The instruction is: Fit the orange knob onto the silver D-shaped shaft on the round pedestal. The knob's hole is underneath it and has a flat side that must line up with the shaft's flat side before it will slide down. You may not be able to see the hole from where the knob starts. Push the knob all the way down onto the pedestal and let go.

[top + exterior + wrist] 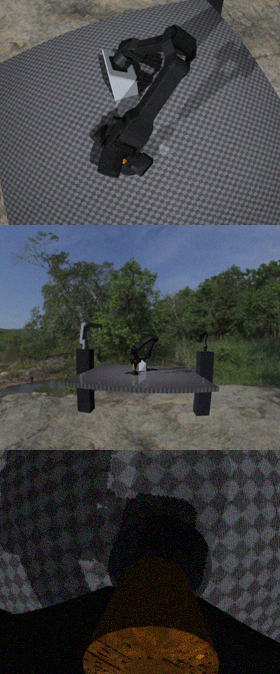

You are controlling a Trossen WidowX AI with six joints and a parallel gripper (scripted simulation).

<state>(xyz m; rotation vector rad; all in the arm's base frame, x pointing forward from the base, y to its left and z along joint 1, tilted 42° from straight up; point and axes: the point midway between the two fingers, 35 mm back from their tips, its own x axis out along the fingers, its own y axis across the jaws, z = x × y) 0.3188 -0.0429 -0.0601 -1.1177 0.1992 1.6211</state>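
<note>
My gripper [125,164] is shut on the orange knob [124,161] [133,367] [150,662]. In the wrist view the knob fills the lower middle, with its speckled orange end face toward the camera and its sides in shadow. Just beyond it lies the dark round pedestal [159,522] [134,373], and the knob stands directly over it. The silver shaft is hidden behind the knob, so I cannot tell whether the knob sits on it or how far down it is. In the top view the gripper covers nearly all of the knob.
A pale grey block [123,85] [141,366] stands at the arm's base. The checkered table top [205,154] has black posts [84,361] [204,364] beside it. The arm's shadow lies on the table close to the gripper and the block.
</note>
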